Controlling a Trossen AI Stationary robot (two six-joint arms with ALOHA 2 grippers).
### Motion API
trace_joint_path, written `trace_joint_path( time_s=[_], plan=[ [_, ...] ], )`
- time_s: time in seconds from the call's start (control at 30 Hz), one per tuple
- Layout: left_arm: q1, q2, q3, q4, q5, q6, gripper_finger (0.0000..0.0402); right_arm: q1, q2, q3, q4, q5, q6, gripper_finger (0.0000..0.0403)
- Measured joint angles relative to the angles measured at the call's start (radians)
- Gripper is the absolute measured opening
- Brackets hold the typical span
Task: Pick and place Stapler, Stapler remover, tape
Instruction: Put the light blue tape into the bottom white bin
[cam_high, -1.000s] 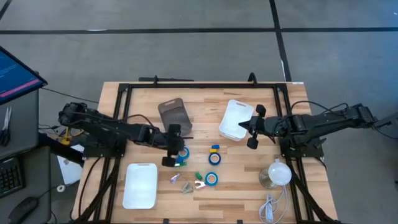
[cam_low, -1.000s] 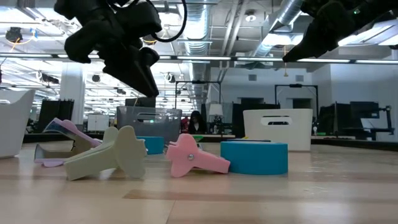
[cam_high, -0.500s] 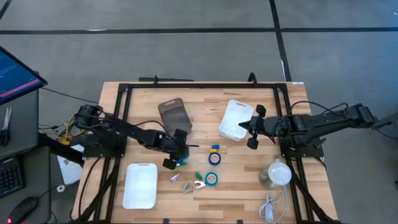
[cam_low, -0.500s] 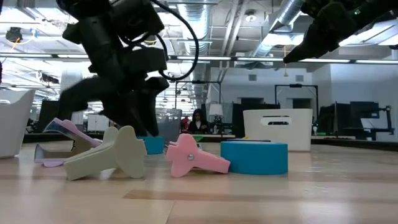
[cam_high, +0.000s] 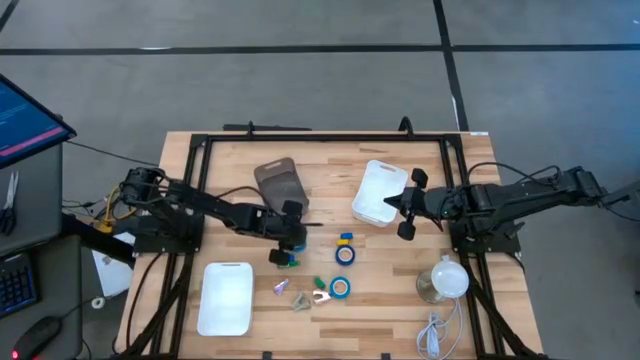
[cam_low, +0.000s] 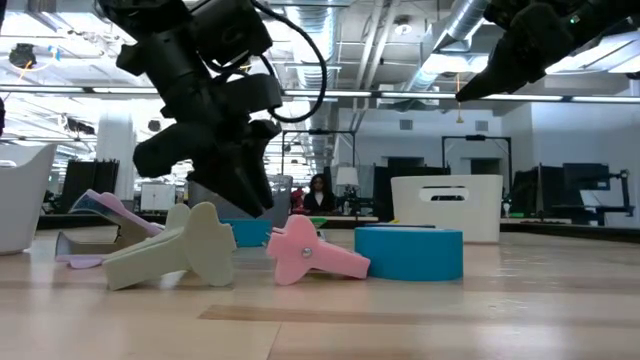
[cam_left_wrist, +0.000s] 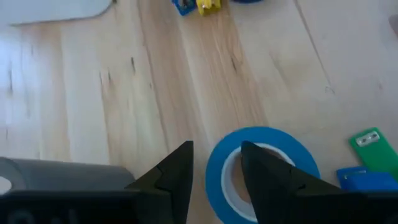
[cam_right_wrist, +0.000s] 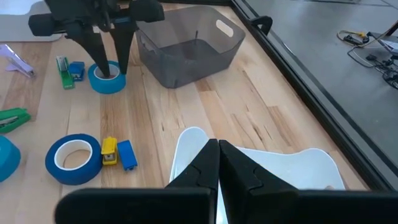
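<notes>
A blue tape roll lies flat on the table by small green and blue staplers. My left gripper is open, pointing down at this roll. One finger stands in the pale core and the other outside the ring's wall. In the high view the gripper covers most of the roll. Two more rolls lie to its right. Staple removers, beige and pink, lie near the table's front. My right gripper is shut and empty, above the white bin. My left gripper comes from above, its fingers on either side of the tape roll's wall, one finger in the hole and one outside. The roll lies flat on the table. I cannot tell whether either finger touches it.
A grey bin stands just behind my left gripper. A white tray lies at the near left. Small yellow and blue pieces sit by the middle roll. A round lamp-like object with a cable lies at the near right.
My left gripper has moved down and slightly toward the table's right, from above the table until its fingers stand around the tape roll's wall. The roll has shifted slightly to the right.
</notes>
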Motion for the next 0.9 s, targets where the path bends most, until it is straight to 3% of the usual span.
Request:
trace_joint_path(
  time_s=[0.2,0.47,0.9],
  plan=[
    [0.042,0.008,0.000,-0.003,0.137,-0.033,0.0126,0.000,0.000,0.000,-0.001,0.000,0.000,0.0000],
    [0.092,0.014,0.000,-0.002,0.150,-0.042,0.0122,0.001,0.000,0.000,-0.002,0.000,0.000,0.0000],
    [0.086,0.076,0.002,-0.011,0.179,-0.055,0.0121,0.001,0.000,0.000,-0.003,0.000,0.000,0.0000]
  ],
)
